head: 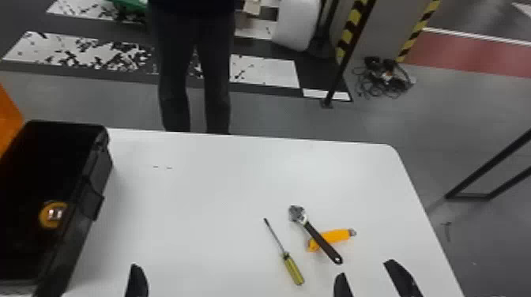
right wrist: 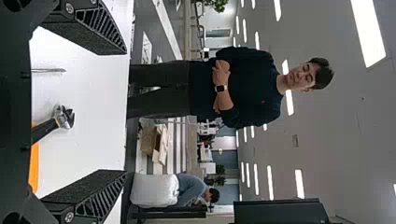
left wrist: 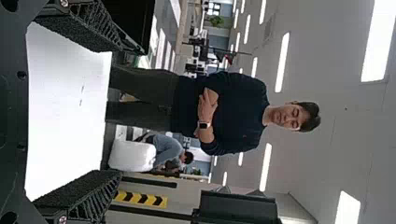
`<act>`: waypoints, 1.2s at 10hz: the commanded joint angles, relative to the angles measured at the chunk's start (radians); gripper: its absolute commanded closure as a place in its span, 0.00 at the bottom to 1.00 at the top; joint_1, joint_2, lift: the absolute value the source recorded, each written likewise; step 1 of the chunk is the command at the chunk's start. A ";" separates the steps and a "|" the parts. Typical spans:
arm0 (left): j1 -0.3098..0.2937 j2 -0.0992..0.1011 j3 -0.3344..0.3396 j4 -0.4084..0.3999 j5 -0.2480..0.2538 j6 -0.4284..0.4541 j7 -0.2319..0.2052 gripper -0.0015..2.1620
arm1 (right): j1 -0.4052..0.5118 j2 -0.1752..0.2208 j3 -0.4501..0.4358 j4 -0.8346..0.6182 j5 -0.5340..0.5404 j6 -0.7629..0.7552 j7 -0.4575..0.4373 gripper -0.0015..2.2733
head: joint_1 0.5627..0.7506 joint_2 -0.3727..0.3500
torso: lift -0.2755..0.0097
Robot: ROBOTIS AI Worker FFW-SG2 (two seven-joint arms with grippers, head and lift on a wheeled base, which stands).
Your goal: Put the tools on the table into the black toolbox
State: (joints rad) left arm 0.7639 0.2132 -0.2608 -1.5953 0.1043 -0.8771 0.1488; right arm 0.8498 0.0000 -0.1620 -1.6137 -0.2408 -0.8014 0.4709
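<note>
Ahead of the right gripper's spread fingers point(right wrist: 113, 41), and a little to their left, three tools lie on the white table point(head: 197, 197). Adjustable wrench point(head: 319, 237): its handle crosses over the orange-handled tool point(head: 336, 236), perhaps a cutter, with the handle end nearest the fingers and the jaw head pointing away. Flat-shafted or pointed tip cannot be told on the screwdriver point(head: 291, 267); it lies apart, left of the wrench, yellow handle toward the robot. Right gripper point(right wrist: 126, 112) is empty, its opening facing level ahead over the tools, so it must tip down before either handle can be taken from above. Left gripper point(left wrist: 130, 112) is likewise empty, fingers spread, well left of the tools. The black toolbox point(head: 103, 166) stands ahead and left of the left fingers, lidless on top; a yellow tape measure point(head: 48, 215) is inside, so the job looks partly done. Wrench probably comes first, since it pins the orange tool; lifting it may drag or roll that one. Obstacles: the toolbox's near side wall with its latch point(head: 91, 201) must be cleared, and the left fingers lie between tools and box. An orange panel point(head: 8, 118) rises beyond the box; cables point(head: 383, 79) lie on the floor past the table, out of the way.
</note>
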 commanded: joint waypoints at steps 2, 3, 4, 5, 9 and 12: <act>0.000 0.000 0.000 -0.002 0.000 0.002 0.000 0.03 | 0.000 0.001 -0.001 0.000 0.000 0.003 0.000 0.04 | 0.70 0.25 | 0.83; 0.002 0.000 0.000 -0.002 0.000 0.002 0.000 0.03 | 0.000 0.001 -0.001 0.000 0.000 0.006 0.000 0.04 | 0.70 0.25 | 0.83; 0.002 0.000 0.000 -0.002 0.000 0.002 0.000 0.03 | -0.002 0.001 0.001 -0.002 0.006 0.015 0.000 0.04 | 0.70 0.25 | 0.83; 0.002 0.002 0.000 -0.002 0.003 0.002 0.000 0.03 | -0.003 0.001 0.001 -0.003 0.011 0.037 0.000 0.04 | 0.70 0.25 | 0.83; 0.003 0.005 0.000 -0.005 0.005 0.002 0.000 0.03 | -0.014 0.001 0.002 -0.061 0.064 0.236 0.000 0.04 | 0.70 0.30 | 0.83; 0.008 0.009 0.000 -0.009 0.005 0.002 0.000 0.03 | -0.031 0.001 0.004 -0.147 0.103 0.475 -0.014 0.04 | 0.70 0.33 | 0.83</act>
State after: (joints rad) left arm 0.7704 0.2211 -0.2608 -1.6038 0.1089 -0.8755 0.1488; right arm 0.8228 0.0000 -0.1602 -1.7430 -0.1462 -0.3785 0.4561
